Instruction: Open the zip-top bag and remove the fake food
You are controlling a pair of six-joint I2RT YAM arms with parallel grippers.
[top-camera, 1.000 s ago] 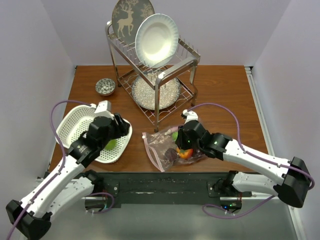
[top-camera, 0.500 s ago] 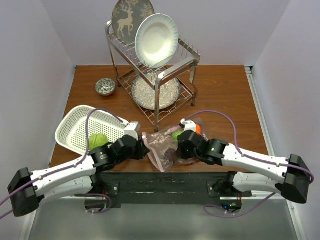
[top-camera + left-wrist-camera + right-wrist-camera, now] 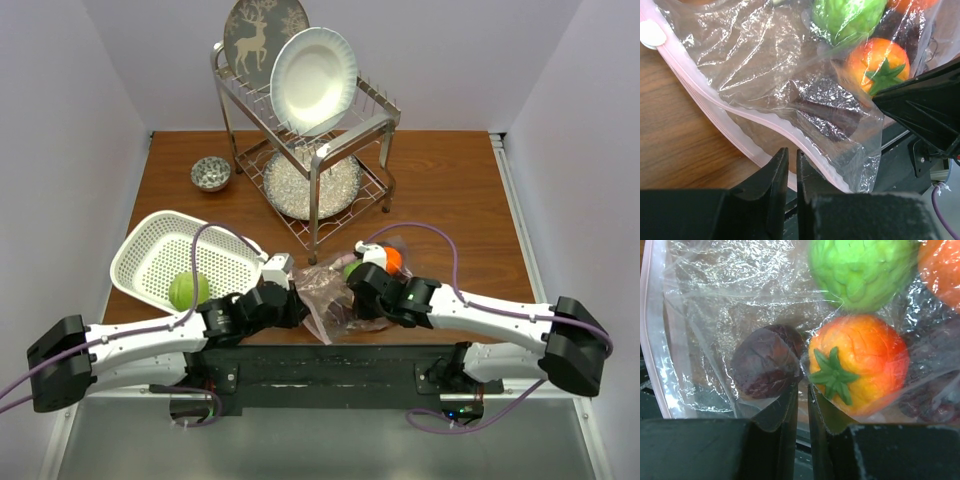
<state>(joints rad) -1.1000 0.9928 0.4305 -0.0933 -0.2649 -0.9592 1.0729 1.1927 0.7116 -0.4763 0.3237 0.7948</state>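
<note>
Wooden table with two arms reaching inward from its near edge. At the back stands a metal dish rack, holding a white plate and a deer-patterned plate upright on its upper tier. A white perforated basket sits at the left, one round green fruit inside it. The zip-top bag lies crumpled at the near edge, just right of the basket and between the two grippers. The left gripper has its jaws drawn almost together at the pink zip strip; whether the strip is pinched cannot be told. The right gripper is nearly closed, nothing caught between its tips. Inside the bag lie a green cabbage-like ball, an orange-red fruit with a green calyx, and a dark purple piece, the last two touching. A small patterned bowl stands left of the rack.
</note>
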